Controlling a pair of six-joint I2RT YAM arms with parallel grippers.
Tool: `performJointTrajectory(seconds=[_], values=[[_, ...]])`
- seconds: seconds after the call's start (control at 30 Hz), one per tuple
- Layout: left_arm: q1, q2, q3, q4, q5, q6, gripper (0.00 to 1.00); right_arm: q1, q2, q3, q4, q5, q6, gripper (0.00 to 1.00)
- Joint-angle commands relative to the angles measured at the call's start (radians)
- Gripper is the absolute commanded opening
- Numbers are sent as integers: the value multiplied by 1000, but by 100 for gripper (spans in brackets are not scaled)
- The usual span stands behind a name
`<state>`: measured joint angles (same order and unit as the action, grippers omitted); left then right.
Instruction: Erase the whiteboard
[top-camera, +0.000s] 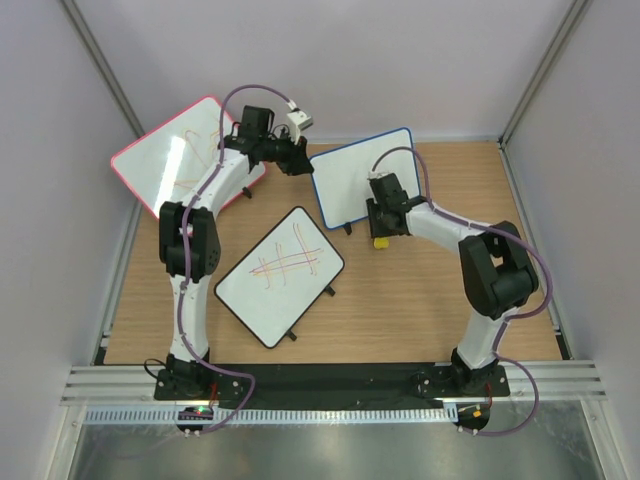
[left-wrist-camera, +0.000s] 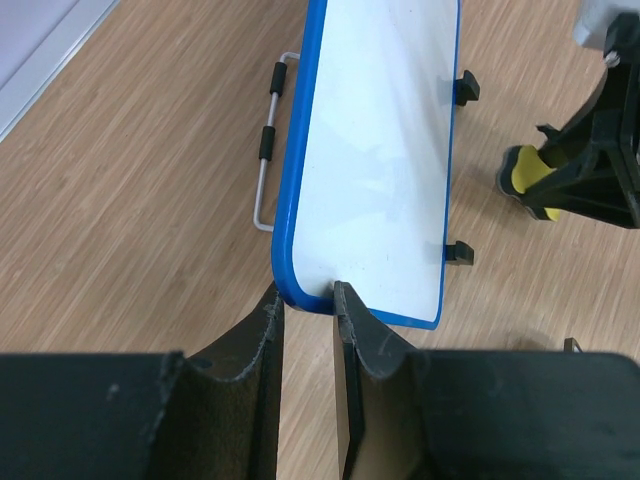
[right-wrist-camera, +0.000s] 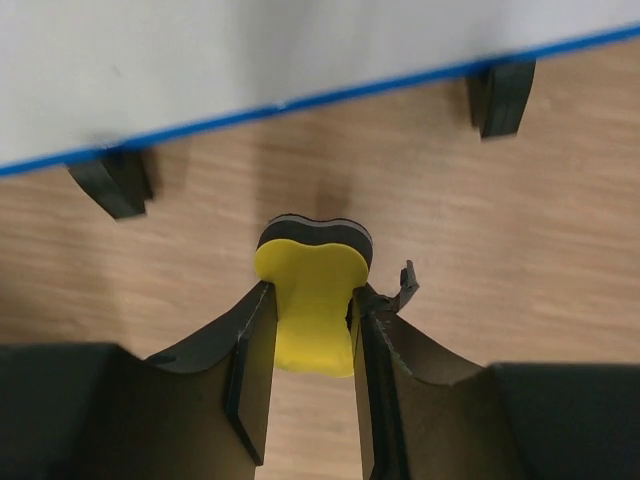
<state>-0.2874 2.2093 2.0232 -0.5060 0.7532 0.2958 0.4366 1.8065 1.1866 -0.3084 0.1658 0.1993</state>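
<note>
The blue-framed whiteboard (top-camera: 362, 178) lies at the back middle of the wooden table, and its white face shows no marks. My left gripper (top-camera: 300, 160) is at its left corner. In the left wrist view the gripper (left-wrist-camera: 305, 296) is shut on that rounded blue corner of the whiteboard (left-wrist-camera: 380, 150), one finger on each side. My right gripper (top-camera: 381, 232) is just off the board's near edge and shut on a yellow eraser (top-camera: 381, 241) with a black felt base. In the right wrist view the gripper (right-wrist-camera: 312, 296) holds the eraser (right-wrist-camera: 312, 310) over bare wood, short of the whiteboard's edge (right-wrist-camera: 250, 60) and its black feet.
A black-framed board with crossed lines (top-camera: 280, 275) lies near the middle left. A pink-framed board (top-camera: 170, 160) leans at the back left under my left arm. A metal wire stand (left-wrist-camera: 265, 150) sticks out beside the blue board. Walls close in the table.
</note>
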Motion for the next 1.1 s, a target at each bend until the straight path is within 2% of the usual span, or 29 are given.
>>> performJointTrajectory(seconds=[0.0,0.13,0.17,0.2,0.23,0.37,0.43,0.6,0.87,1.07], values=[[-19,-33,-15,-45,-8,65,0,-1,-61,4,-248,-34,38,1],[-21,-31,-11,-45,-8,65,0,19,-90,-27,-313,-35,43,2],[-21,-28,-11,-45,-6,63,0,25,-91,-25,-317,-41,43,8],[-21,-30,-9,-45,-6,62,0,25,-93,-24,-325,-46,34,16],[-21,-30,-11,-45,-6,60,0,24,-96,-22,-325,-51,31,43],[-21,-30,-12,-45,-11,62,0,22,-142,-9,-290,-35,17,74],[-21,-30,-12,-45,-12,63,0,7,-173,2,-256,-22,-6,80],[-22,-28,-12,-45,-11,63,0,-71,-147,51,-158,0,-102,77],[-24,-28,-9,-45,-12,65,0,-130,63,204,-136,-37,-284,53],[-24,-28,-11,-46,-12,66,0,-177,165,294,-135,-97,-308,50]])
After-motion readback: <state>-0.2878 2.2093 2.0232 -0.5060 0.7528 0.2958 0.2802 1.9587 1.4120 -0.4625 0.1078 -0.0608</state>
